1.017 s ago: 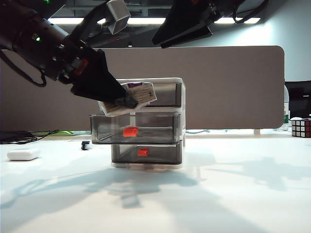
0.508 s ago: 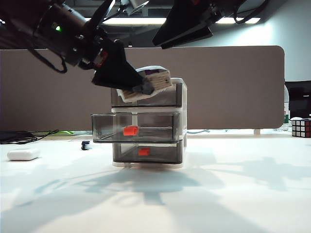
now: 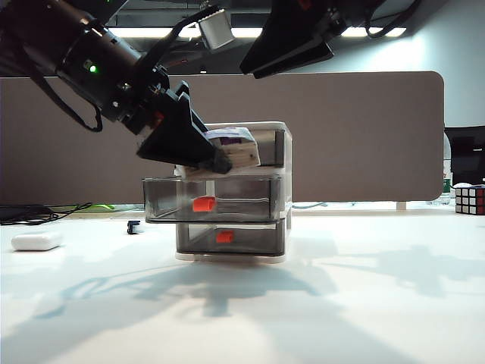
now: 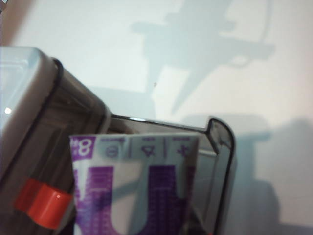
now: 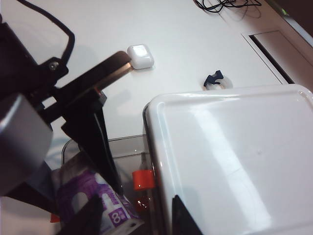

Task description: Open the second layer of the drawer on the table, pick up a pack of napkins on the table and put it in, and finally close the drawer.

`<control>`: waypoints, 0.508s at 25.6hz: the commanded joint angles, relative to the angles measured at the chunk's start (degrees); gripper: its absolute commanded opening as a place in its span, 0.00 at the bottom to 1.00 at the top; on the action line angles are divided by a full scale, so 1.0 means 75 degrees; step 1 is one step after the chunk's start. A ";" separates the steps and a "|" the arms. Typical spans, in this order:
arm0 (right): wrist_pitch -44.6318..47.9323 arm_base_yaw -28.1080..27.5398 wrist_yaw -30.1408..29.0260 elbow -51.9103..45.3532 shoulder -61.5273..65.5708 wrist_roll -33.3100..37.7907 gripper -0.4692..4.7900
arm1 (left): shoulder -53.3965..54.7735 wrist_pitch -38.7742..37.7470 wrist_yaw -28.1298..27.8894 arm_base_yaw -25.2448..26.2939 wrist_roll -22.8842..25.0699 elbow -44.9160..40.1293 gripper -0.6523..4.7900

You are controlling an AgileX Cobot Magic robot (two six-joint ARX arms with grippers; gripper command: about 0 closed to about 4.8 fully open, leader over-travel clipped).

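Napkins are the matter here: the pack of napkins (image 3: pixel 231 148) hangs in the air, pinched between the jaws of the left gripper (image 3: pixel 216 161), directly over the pulled-out second layer (image 3: pixel 208 199) of the drawer (image 3: pixel 261 133). The left wrist view shows the purple-printed pack (image 4: pixel 137 183) poised above that tray's open cavity (image 4: pixel 220 161), beside the top drawer's red-orange handle (image 4: pixel 41 203).

Judging by this, the first step is done, since the middle tray stands out ahead of the other two, and the pick-up is done as well. What remains is to lower and release the pack into the tray, then push the tray home.

The right gripper (image 3: pixel 284 53) waits high above the unit, jaws partly open and empty, its camera looking down on the white top (image 5: pixel 234 156). On the table (image 3: pixel 364 303) lie a small white case (image 3: pixel 35 241) and a puzzle cube (image 3: pixel 469 199), both well apart from the work.
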 commanded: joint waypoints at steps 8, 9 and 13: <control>0.0017 0.0003 -0.0012 0.0047 -0.0047 0.0032 0.47 | -0.0070 -0.0166 -0.0860 -0.0009 0.0017 0.0038 0.76; 0.0017 0.0003 -0.0012 0.0047 -0.0047 0.0029 0.48 | -0.0134 -0.0189 -0.1110 -0.0023 -0.0020 0.0038 0.76; 0.0411 0.0003 -0.0006 0.0047 -0.0044 0.0038 0.46 | -0.1600 -0.1990 -0.1565 -0.0029 -0.1419 0.0341 0.68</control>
